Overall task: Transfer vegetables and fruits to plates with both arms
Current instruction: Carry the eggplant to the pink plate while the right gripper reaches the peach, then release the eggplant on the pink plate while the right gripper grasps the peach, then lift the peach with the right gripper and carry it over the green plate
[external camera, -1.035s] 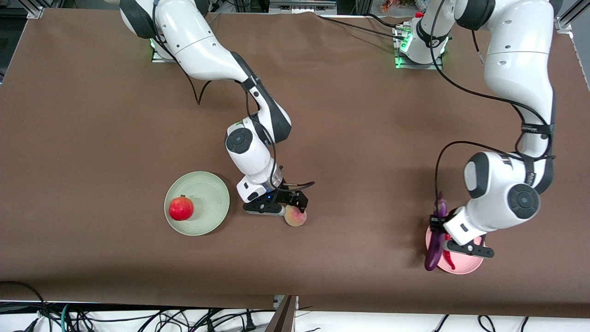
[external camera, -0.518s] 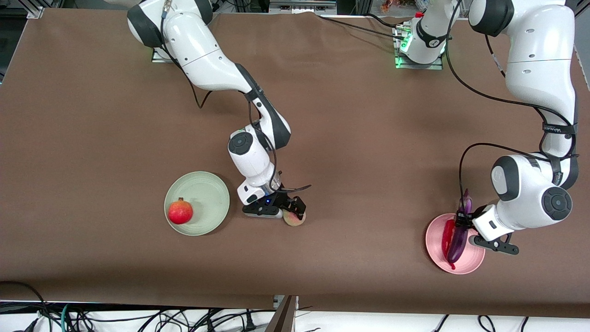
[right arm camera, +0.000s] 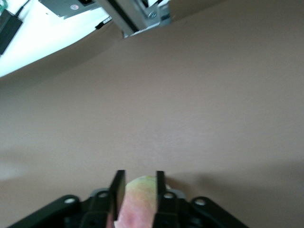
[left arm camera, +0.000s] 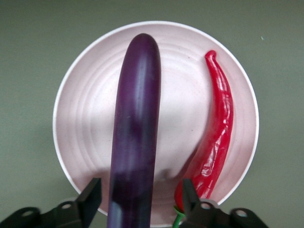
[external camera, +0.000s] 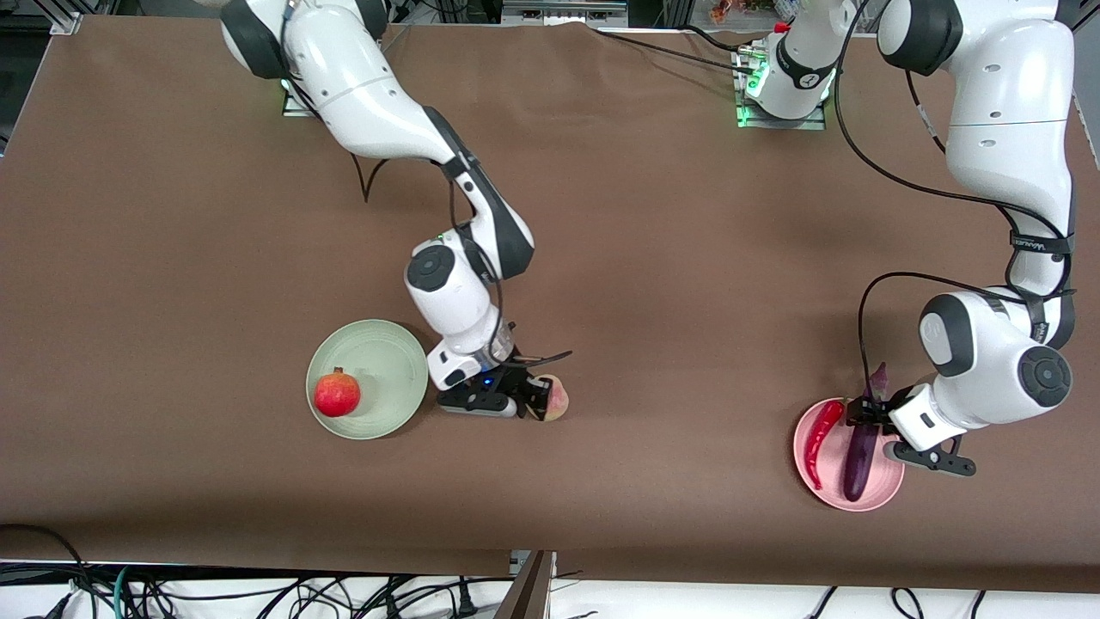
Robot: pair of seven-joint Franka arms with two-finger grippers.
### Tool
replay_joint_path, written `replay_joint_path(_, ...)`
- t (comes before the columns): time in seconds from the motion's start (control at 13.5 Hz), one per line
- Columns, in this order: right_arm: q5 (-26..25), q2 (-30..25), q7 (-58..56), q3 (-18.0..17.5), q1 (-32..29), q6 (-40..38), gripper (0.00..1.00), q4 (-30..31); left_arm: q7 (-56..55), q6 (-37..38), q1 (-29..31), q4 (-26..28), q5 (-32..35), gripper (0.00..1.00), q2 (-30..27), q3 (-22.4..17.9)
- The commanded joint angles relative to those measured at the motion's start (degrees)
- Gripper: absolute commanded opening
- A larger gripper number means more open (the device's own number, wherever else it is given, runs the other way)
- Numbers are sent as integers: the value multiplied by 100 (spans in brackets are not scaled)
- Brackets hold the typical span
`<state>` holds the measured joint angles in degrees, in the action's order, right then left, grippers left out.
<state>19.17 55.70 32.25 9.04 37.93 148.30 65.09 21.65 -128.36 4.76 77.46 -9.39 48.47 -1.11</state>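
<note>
My left gripper (left arm camera: 137, 202) over round matte pink plate (external camera: 885, 492), fingers spread wide, straddling long glossy purple eggplant (external camera: 859, 451) lying in plate; curved red chili pepper (external camera: 821, 430) beside it, at eggplant's 9 o'clock in front view.

My right gripper (external camera: 537, 404) low beside pale green plate (external camera: 391, 352), fingers closing above fuzzy pinkish peach (external camera: 557, 401). Round red pomegranate (external camera: 336, 393) sits on green plate.

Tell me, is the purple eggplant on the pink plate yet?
Yes. The eggplant lies across the pink plate, beside the chili.
</note>
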Motion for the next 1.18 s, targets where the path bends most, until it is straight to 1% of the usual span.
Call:
replay_joint_path(0.0, 51, -481, -360, -78, -312, -696, 12, 118, -99, 135, -1, -73, -195, 100, -170, 93)
replay_joint_path(0.07, 78, -481, -299, -113, -304, -671, 45, 110, -422, 336, -97, -73, -177, 100, -327, 110)
replay_joint_path(0.15, 113, -403, -107, -131, -269, -601, 69, 83, -738, 643, -115, -64, -168, 100, -451, 119)
replay_joint_path(0.22, 96, -289, 52, -131, -138, -374, 90, 83, -889, 968, -141, -64, -168, 100, -626, 128)
replay_joint_path(0.3, 61, -157, 175, -114, 46, -24, 99, 100, -969, 1232, -211, 5, -107, 100, -880, 128)
replay_joint_path(0.37, 34, -25, 272, -105, 169, 258, 99, 109, -987, 1591, -238, 76, -11, 100, -1161, 128)
replay_joint_path(0.52, 34, 168, 361, -87, 285, 550, 99, 109, -987, 2418, -247, 94, 436, 100, -1732, 128)
replay_joint_path(0.67, -1, 309, 361, -70, 364, 770, 99, 118, -987, 2894, -273, 85, 762, 100, -2199, 128)
replay_joint_path(0.81, -298, 450, 352, -69, 382, 928, 99, 136, -987, 3089, -273, 94, 781, 100, -2586, 128)
replay_joint_path(0.96, -624, 529, 361, -52, 364, 947, 99, 171, -996, 3491, -273, 94, 790, 100, -2911, 128)
replay_joint_path(1.11, -652, 582, 361, -43, 373, 956, 99, 188, -996, 3966, -213, 94, 772, 100, -3298, 111)
